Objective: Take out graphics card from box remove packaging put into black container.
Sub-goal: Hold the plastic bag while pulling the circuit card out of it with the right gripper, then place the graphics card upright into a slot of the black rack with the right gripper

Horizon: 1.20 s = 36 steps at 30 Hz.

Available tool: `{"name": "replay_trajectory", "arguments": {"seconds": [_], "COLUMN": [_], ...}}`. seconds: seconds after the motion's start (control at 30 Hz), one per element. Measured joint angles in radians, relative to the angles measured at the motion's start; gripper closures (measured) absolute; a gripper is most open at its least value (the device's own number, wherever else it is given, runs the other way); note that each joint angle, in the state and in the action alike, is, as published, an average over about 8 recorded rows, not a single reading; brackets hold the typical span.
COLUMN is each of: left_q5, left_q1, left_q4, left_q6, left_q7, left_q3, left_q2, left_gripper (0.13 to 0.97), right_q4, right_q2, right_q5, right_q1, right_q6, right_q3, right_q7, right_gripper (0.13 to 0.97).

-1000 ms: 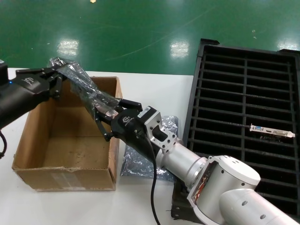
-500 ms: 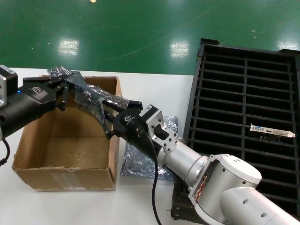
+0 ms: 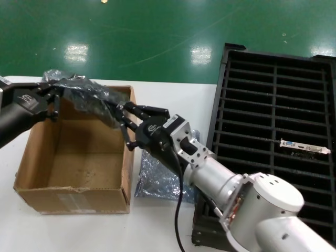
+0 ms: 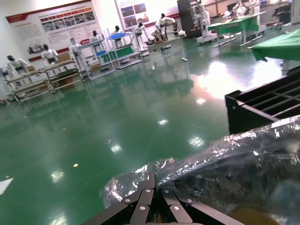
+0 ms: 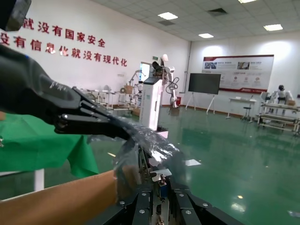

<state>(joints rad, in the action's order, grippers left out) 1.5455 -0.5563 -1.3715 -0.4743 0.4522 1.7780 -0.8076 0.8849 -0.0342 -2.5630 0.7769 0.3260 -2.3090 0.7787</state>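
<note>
Over the box (image 3: 73, 168), left gripper (image 3: 52, 97) pinched the packaging and right gripper (image 3: 123, 118) the graphics card in it, which risked tearing or dropping the graphics card between them

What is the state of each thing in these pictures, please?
left gripper: shut on the packaging's far end.
right gripper: shut on the graphics card's end.
packaging: between both grippers, above the box.
box: open on the table.
black container: holds one bare card.
second bag: flat beside the box.
</note>
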Motion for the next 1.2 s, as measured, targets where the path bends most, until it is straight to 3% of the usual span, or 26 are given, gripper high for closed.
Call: {"name": "replay_trajectory", "arguments": {"seconds": [0.3,0.5,0.67,0.83,1.03,1.2], "left_q5": [0.003,0.060,0.129,0.215,0.340,0.440], "left_q1": [0.005,0.001,0.001,0.012,0.035,0.045], "left_q4": [0.040,0.066,0.077,0.069,0.059,0.072], "left_q6": [0.047,0.046,0.033,0.017,-0.024,-0.074], "left_q7": [-0.065,-0.119,-0.152,-0.187,-0.245,-0.287], "left_q3": [-0.039,-0.072,-0.106,-0.155,-0.230,-0.276], "left_q2": [0.017,0.041,0.074,0.126,0.220,0.307], "left_gripper": [0.958,0.958,0.958,0.958,0.958,0.958], "right_q4": [0.333,0.575,0.784,0.973,1.114,1.158], "right_q2": [-0.190,-0.381,-0.533,-0.648,-0.712,-0.683], "right_q5": [0.189,0.124,-0.038,-0.143,-0.180,-0.188], "right_q1": [-0.034,0.023,0.094,0.155,0.266,0.367], "right_q6": [-0.207,-0.407,-0.587,-0.752,-0.927,-1.111], "right_q3": [-0.104,-0.272,-0.385,-0.428,-0.441,-0.439], "right_q7": [-0.273,-0.343,-0.244,-0.107,0.019,0.169], "right_gripper": [0.909,0.909,0.909,0.909,0.909,0.909]}}
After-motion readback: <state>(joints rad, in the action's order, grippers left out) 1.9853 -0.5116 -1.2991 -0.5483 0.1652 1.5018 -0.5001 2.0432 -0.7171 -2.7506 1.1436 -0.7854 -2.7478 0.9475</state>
